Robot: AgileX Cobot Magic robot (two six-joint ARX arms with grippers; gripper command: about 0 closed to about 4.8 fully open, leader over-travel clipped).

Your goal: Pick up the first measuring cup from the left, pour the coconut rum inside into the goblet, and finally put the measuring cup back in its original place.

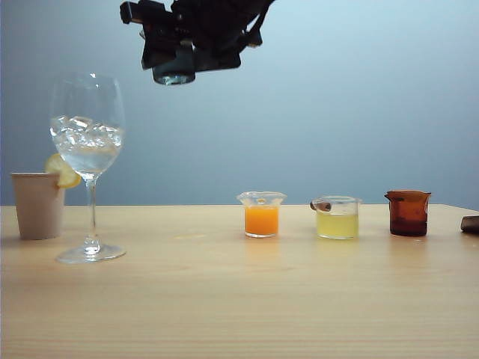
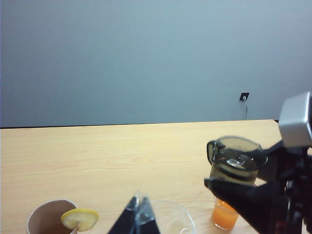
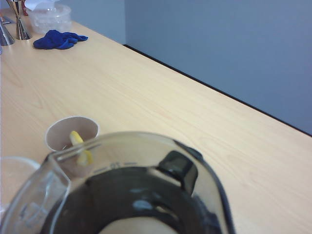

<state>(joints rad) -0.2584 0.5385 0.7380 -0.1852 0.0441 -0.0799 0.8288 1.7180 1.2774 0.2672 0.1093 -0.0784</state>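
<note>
A pale wooden bench [image 1: 224, 299] carries a beige paper cup [image 1: 37, 204] with a lemon slice [image 1: 63, 170], beside the tall clear stemmed goblet [image 1: 88, 164]. Further right stand a clear cup of orange liquid [image 1: 261, 215], a clear cup of pale yellow liquid [image 1: 337, 218] and an amber-brown cup [image 1: 408, 212].

A drinks-mixing bench: wooden table [image 1: 224, 299], jigger [image 3: 19, 24] (bar tools), plain backdrop.

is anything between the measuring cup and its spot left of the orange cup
Nothing visible. The right tool holds the measuring cup high above the table, and the bare table between the goblet and the orange cup carries nothing.
</note>
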